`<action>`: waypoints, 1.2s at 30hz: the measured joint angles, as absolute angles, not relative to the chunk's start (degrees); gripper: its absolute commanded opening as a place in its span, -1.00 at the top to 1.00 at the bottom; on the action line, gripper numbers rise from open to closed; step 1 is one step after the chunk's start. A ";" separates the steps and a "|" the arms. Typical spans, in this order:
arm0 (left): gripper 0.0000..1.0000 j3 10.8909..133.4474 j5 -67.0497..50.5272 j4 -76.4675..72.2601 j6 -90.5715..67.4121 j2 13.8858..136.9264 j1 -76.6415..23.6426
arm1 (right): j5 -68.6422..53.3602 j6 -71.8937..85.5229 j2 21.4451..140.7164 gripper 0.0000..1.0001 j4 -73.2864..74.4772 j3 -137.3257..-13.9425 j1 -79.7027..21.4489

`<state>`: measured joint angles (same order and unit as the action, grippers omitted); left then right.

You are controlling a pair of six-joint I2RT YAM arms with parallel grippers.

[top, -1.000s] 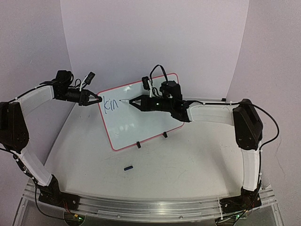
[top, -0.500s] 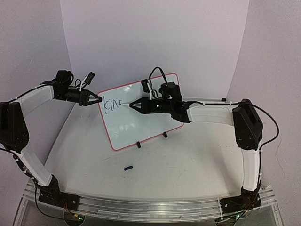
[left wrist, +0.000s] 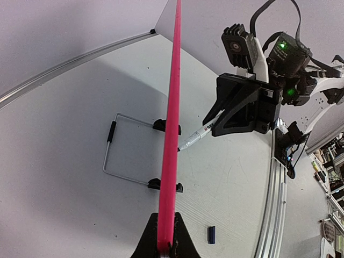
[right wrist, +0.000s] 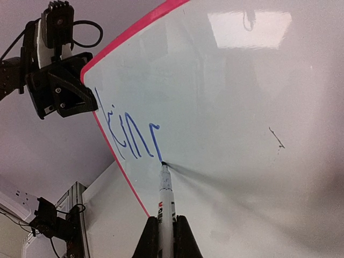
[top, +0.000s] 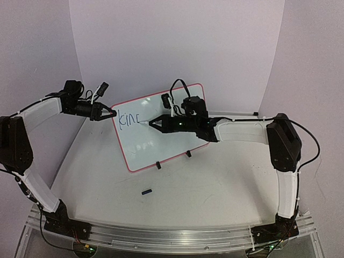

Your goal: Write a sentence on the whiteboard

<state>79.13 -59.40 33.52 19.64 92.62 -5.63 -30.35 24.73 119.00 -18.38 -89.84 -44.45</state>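
The whiteboard (top: 161,141) stood propped at a slant on the table (top: 215,183), toward the far middle, and rested on two small black feet (top: 158,165) at its near lower edge. The left gripper (top: 111,114) was closed on the board's upper left edge. In the left wrist view the red rim (left wrist: 172,118) ran straight up from between its fingers (left wrist: 180,243), and a thin wire frame (left wrist: 110,156) lay on the table behind the board, joined to the feet. The right gripper (right wrist: 166,236) was clamped around a marker pen (right wrist: 166,196), white-barrelled with a dark tip. The pen reached in from the right, and its tip touched the board's face just at the end of the last blue stroke. Of the sentence (right wrist: 126,134), only the beginning showed near the upper left corner. It read "kin", followed by a partly formed letter, written in thin blue strokes close to the left rim. The rest of the white surface was bare apart from a faint short mark (right wrist: 277,137) to the right. A small dark object (top: 146,191) lay on the table in front of the board, well apart from both arms.
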 measured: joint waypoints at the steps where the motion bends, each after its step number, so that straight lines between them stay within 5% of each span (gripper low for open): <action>1: 1.00 79.13 -59.40 33.52 19.64 92.62 -5.63 | -30.01 24.63 118.77 1.00 -18.24 -89.82 -44.45; 36: 1.00 79.13 -59.35 33.61 19.64 92.62 -5.63 | -27.27 25.52 118.93 1.00 -18.81 -95.75 -43.38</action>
<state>79.13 -59.35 33.61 19.64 92.62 -5.63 -27.27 25.52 118.93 -18.81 -95.75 -43.38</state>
